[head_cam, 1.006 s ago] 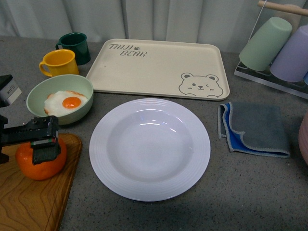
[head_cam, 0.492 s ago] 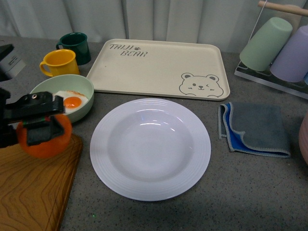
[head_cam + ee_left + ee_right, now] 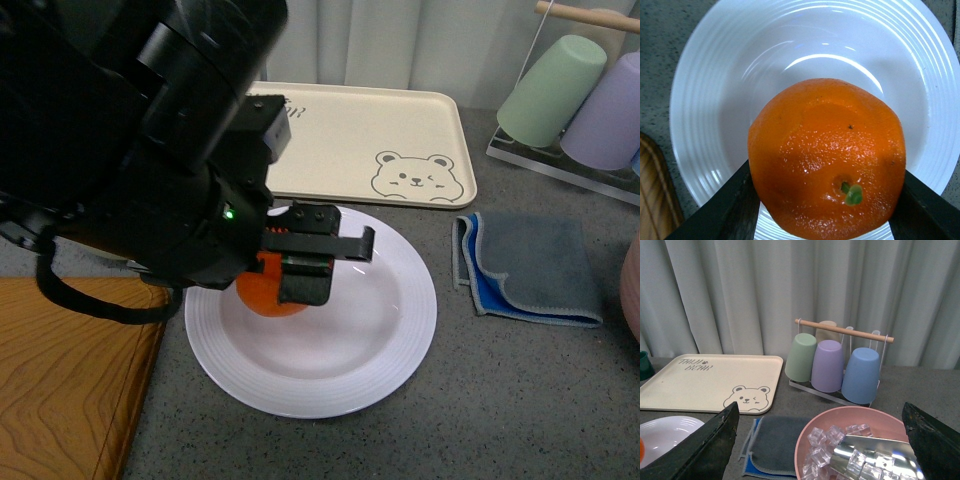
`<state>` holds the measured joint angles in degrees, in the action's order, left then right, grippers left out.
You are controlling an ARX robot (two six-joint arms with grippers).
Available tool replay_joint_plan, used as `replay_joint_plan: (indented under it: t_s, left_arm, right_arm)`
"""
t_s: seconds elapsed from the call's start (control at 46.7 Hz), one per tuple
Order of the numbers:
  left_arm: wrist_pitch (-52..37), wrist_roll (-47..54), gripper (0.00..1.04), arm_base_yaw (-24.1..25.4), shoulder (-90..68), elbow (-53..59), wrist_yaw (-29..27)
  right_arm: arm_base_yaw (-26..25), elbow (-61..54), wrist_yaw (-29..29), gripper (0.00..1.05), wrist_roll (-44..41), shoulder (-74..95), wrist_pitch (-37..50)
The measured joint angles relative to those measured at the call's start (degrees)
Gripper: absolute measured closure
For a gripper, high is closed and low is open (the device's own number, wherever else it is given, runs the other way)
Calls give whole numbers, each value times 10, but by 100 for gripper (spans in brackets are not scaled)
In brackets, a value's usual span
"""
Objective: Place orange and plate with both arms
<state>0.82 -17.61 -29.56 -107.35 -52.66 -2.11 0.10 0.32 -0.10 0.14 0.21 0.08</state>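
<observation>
Grey speckled countertop [image 3: 520,400] | pale curtain [image 3: 400,40] behind | orange [image 3: 255,292] over plate [image 3: 400,340]

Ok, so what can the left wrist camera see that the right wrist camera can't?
Only the left wrist view: the orange up close with its green stem, the left gripper with its jaws squeezing both sides, and a wooden board's edge.

Only the right wrist view: four cups on a rack, a pink bowl of ice, the bear tray, a grey cloth and curtains.

Both: the white plate. The right wrist view catches only its edge, with a tiny orange sliver, probably the orange.
</observation>
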Motion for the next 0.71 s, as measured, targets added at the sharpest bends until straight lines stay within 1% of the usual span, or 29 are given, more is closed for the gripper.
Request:
replay_joint_plan:
  t_s: [0.342, 0.706]
  left_arm:
    - [-17, -1, 46, -9, -62, -47, -6]
    - [-30, 9, 46, -21, -105, -54, -24]
  right_arm:
    - [0, 0, 0, 9, 0, 0, 0]
    - [0, 0, 0, 9, 0, 0, 0]
